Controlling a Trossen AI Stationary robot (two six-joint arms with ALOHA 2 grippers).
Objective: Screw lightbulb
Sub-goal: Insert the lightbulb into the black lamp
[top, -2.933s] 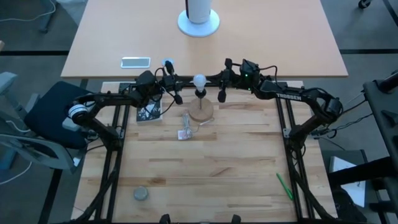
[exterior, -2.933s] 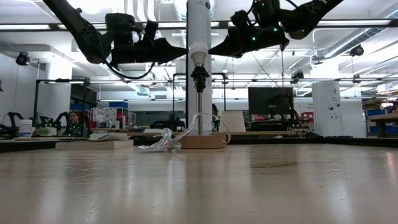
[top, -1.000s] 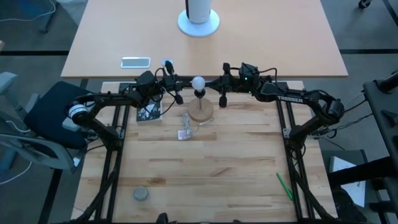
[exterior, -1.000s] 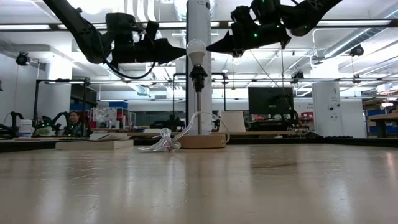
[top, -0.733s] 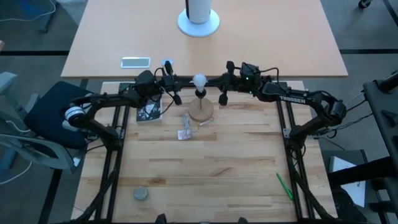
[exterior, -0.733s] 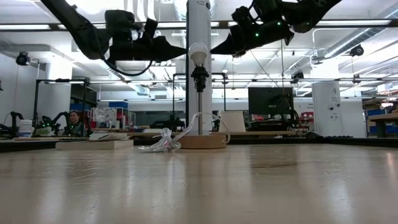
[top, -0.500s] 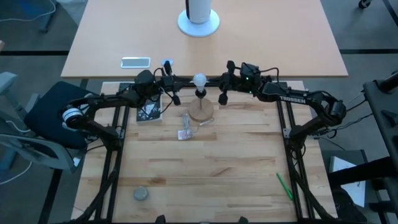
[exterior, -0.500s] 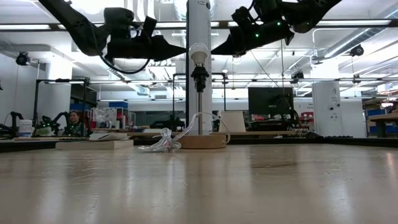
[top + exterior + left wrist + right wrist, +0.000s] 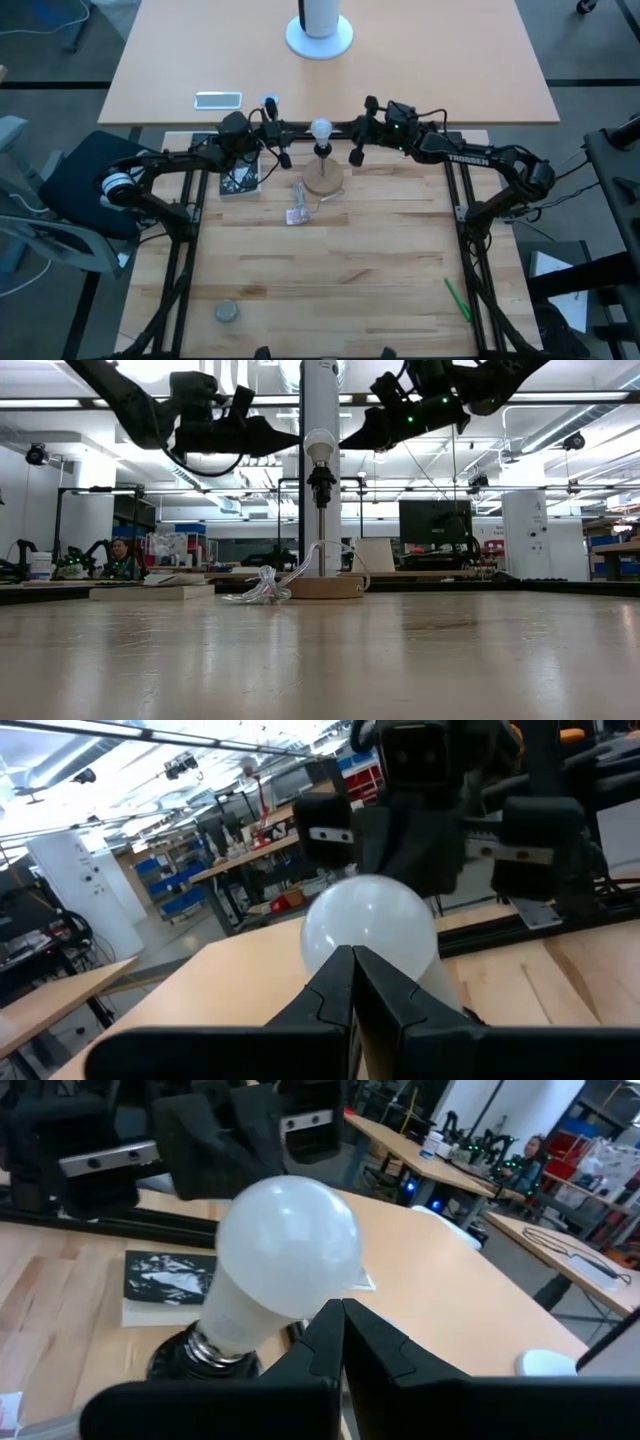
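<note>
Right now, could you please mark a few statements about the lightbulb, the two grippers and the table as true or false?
1. The lightbulb sits upright in the black socket. True.
2. The left gripper is clamped around the bulb. False: its fingers are shut on nothing, pointing at the bulb from one side.
3. The right gripper is shut too, on the bulb's opposite side. True.
4. The crumpled plastic wrapper lies on top of the wooden disc. False: it lies on the table beside the disc.
5. A green pen lies near the table's right edge. True.
</note>
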